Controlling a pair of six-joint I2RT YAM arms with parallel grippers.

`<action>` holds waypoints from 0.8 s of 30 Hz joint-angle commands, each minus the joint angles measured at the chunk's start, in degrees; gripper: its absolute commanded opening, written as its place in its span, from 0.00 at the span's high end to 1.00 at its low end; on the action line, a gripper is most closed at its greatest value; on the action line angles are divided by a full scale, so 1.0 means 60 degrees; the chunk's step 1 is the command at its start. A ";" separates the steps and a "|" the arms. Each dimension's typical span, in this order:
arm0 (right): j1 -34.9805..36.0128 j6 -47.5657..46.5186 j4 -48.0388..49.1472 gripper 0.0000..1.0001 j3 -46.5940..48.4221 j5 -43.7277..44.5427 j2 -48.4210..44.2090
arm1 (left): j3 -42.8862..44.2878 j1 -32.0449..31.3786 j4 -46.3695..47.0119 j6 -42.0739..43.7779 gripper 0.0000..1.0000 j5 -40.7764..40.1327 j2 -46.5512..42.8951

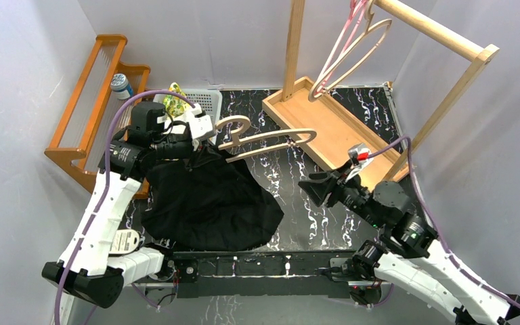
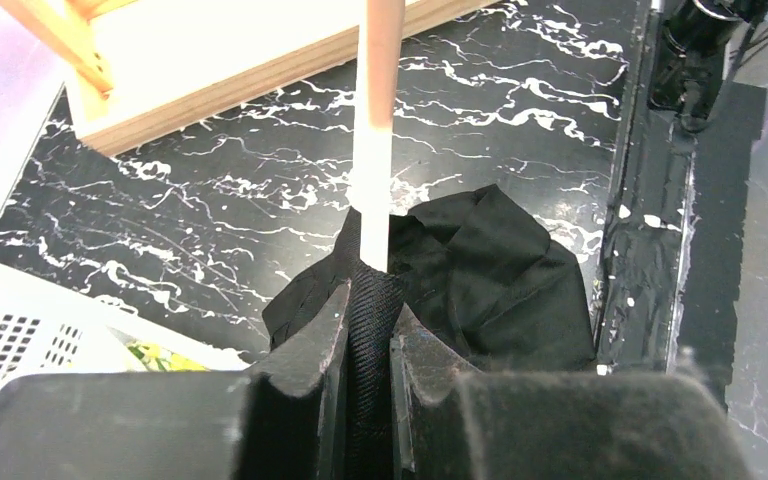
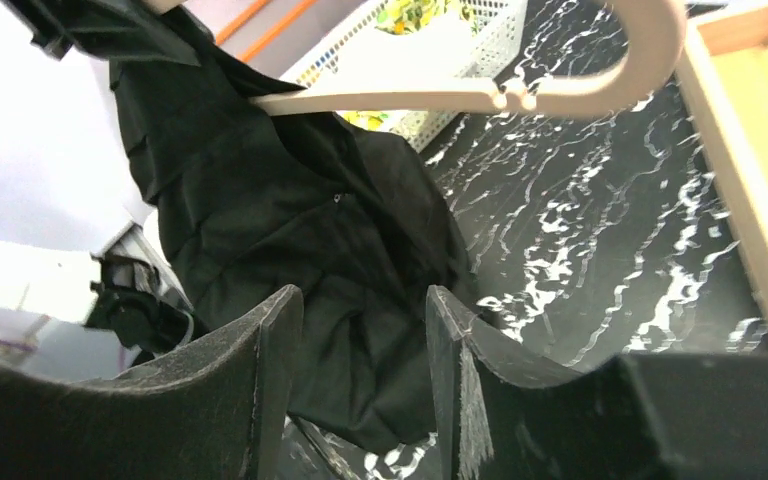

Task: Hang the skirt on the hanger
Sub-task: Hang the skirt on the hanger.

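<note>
The black skirt (image 1: 210, 200) hangs from one end of a pale wooden hanger (image 1: 264, 142) and spreads over the marbled table. My left gripper (image 1: 202, 139) is shut on the skirt's waistband (image 2: 370, 320) where the hanger's arm (image 2: 378, 130) goes into the cloth, holding both above the table. My right gripper (image 1: 315, 184) is open and empty, to the right of the skirt and below the hanger's free end. In the right wrist view the skirt (image 3: 300, 220) and the hanger (image 3: 520, 90) lie beyond its fingers (image 3: 260, 350).
A wooden garment rack (image 1: 352, 101) with several pink and pale hangers (image 1: 349, 47) stands at the back right. A white basket (image 1: 200, 101) sits at the back, an orange wooden rack (image 1: 98, 101) with a bottle (image 1: 120, 84) at the left.
</note>
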 commanded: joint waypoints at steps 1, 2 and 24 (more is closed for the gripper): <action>0.0034 0.1723 0.0919 0.43 -0.1782 0.0657 -0.0033 | 0.0428 0.0029 0.0787 -0.0678 1.00 -0.0383 -0.0450; 0.0035 0.2012 0.1315 0.42 -0.2159 0.0707 0.0084 | 0.0471 0.0026 0.0837 -0.0741 1.00 -0.0375 -0.0477; 0.0019 0.5347 0.7686 0.42 -0.1449 0.0926 0.8149 | 0.0720 0.0016 0.0826 -0.1072 1.00 0.0022 -0.0626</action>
